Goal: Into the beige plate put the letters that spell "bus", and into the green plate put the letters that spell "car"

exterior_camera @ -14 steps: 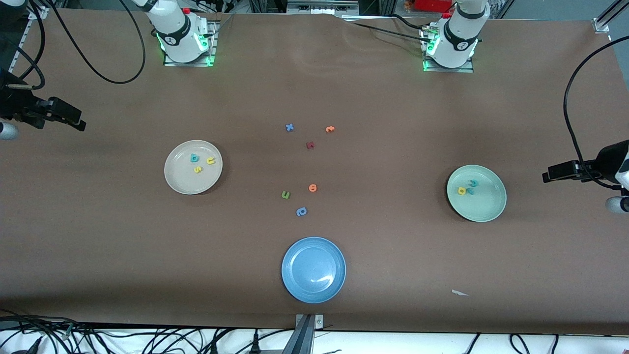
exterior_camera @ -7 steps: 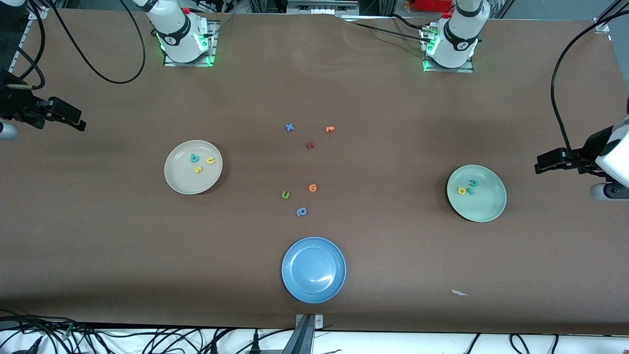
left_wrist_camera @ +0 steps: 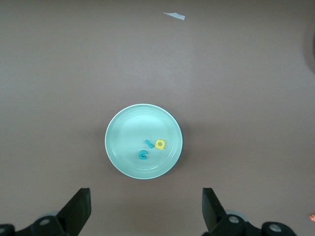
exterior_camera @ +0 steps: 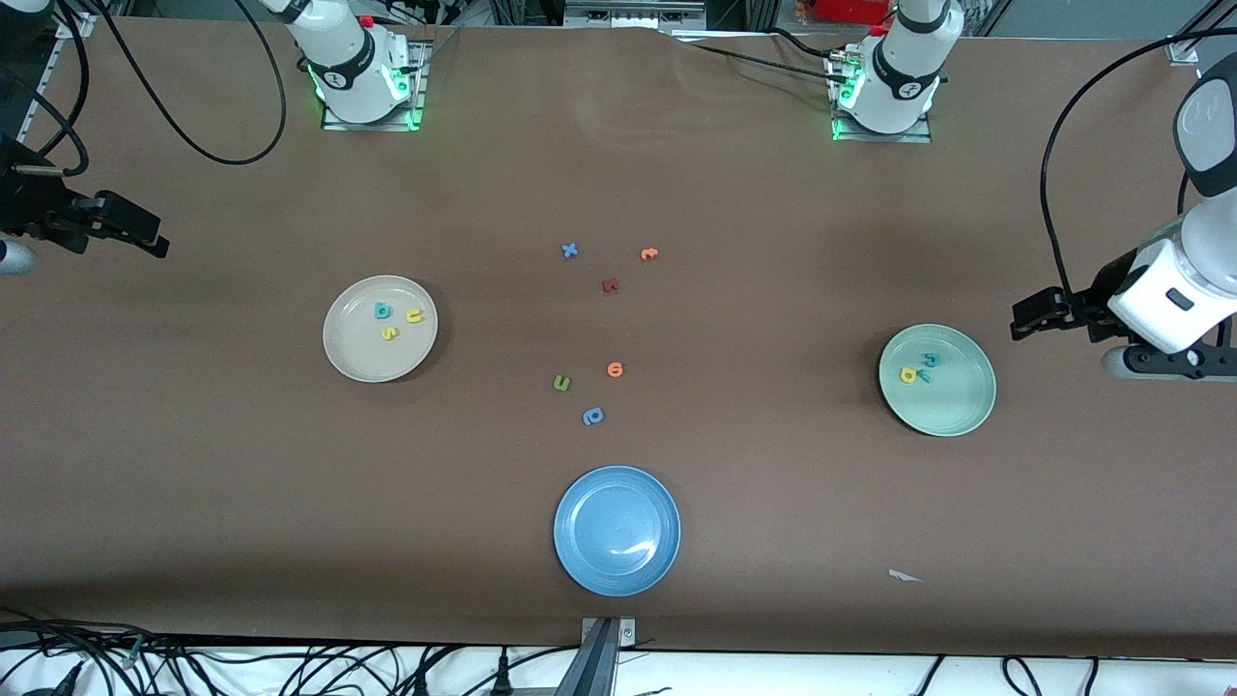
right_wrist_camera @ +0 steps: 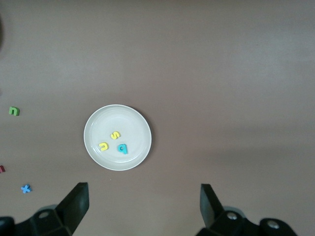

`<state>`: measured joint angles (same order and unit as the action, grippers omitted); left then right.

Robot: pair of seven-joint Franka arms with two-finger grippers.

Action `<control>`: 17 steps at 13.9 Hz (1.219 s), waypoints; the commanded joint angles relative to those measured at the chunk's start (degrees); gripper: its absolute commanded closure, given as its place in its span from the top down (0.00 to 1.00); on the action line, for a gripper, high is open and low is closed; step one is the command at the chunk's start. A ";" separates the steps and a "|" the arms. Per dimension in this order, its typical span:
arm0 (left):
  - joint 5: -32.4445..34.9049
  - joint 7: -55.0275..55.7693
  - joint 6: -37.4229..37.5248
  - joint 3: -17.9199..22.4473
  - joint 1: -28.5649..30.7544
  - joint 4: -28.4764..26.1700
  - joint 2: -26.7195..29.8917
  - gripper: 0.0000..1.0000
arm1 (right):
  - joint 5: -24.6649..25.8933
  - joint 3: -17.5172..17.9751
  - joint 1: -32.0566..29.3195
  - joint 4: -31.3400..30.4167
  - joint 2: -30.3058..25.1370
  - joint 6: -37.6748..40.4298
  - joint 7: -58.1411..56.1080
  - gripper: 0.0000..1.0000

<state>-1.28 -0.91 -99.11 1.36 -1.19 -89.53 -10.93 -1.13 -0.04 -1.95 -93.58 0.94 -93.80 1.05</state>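
Note:
The beige plate (exterior_camera: 358, 353) holds a teal b (exterior_camera: 383, 310), a yellow u (exterior_camera: 415, 316) and a yellow s (exterior_camera: 388, 333). In the green plate (exterior_camera: 957, 406) lie a teal c (exterior_camera: 932, 360), a yellow a (exterior_camera: 907, 374) and a teal r (exterior_camera: 924, 377). My left gripper (exterior_camera: 1026, 319) hangs open and empty over the bare table beside the green plate (left_wrist_camera: 125, 132), at the left arm's end. My right gripper (exterior_camera: 145, 237) waits open and empty over the right arm's end. Its wrist view shows the beige plate (right_wrist_camera: 135, 123) past the gripper (right_wrist_camera: 142, 204).
A blue plate (exterior_camera: 617, 530) sits empty near the front edge. Loose letters lie mid-table: blue x (exterior_camera: 569, 250), orange letter (exterior_camera: 648, 254), dark red letter (exterior_camera: 610, 285), orange round letter (exterior_camera: 615, 369), green u-shaped letter (exterior_camera: 561, 384), blue round letter (exterior_camera: 592, 417). A white scrap (exterior_camera: 905, 576) lies near the front edge.
My left arm has swung in from the table's end, and its gripper now sits closer to the green plate. The right arm and all letters are unmoved.

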 commanded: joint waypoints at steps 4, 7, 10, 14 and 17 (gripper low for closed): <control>-0.83 -5.06 -1.17 0.93 -0.48 -1.53 2.05 1.00 | -0.01 0.13 -0.25 1.12 0.55 0.37 -0.78 1.00; -0.66 -4.98 -1.17 0.93 -0.48 -1.35 2.05 1.00 | -0.01 0.13 -0.25 1.12 0.55 0.37 -0.78 1.00; -0.66 -4.80 -1.17 1.02 -0.39 1.02 1.09 1.00 | -0.01 0.13 -0.25 1.12 0.55 0.46 -0.78 1.00; -0.66 -4.71 -1.17 0.93 -0.39 1.73 0.47 1.00 | -0.01 0.13 -0.25 1.12 0.55 0.46 -0.78 1.00; -0.57 -4.80 -1.17 0.75 -0.48 1.99 0.56 1.00 | -0.01 0.13 -0.25 1.12 0.55 0.46 -0.78 1.00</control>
<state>-1.28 -4.27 -100.28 1.55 -1.20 -88.75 -10.10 -1.13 -0.04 -1.95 -93.58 0.98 -93.80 1.05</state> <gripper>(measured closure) 0.000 0.000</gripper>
